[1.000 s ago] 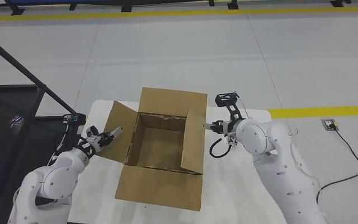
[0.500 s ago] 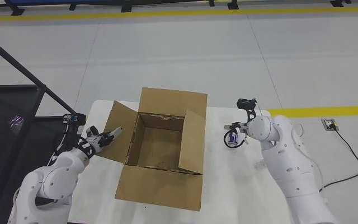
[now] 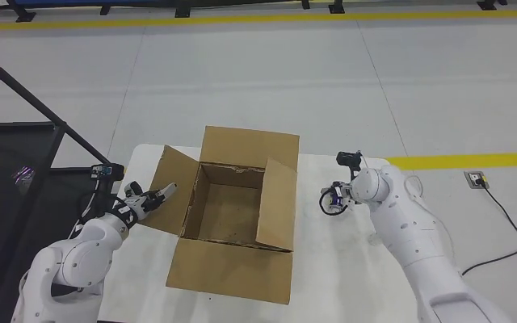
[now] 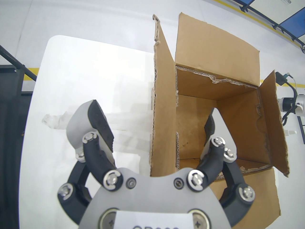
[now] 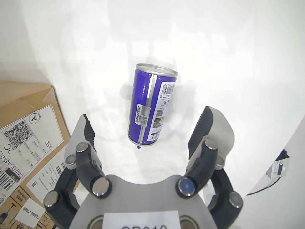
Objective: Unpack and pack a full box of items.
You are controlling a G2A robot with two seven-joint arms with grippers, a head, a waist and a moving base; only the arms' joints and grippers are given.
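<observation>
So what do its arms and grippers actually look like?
Both arms are smooth, rounded white shells with bulging joints. The left gripper and right gripper match: a grey metal plate, black linkages, silver screws, two grey fingers faced with black ribbed pads, a white printed label. A black cable loops at the right wrist, near a small black camera.

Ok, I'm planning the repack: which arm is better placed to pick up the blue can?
Right. Its end effector hangs just above the blue can, jaws open on either side of it. The left end effector is on the left side of the cardboard box, open astride its side flap.
</observation>
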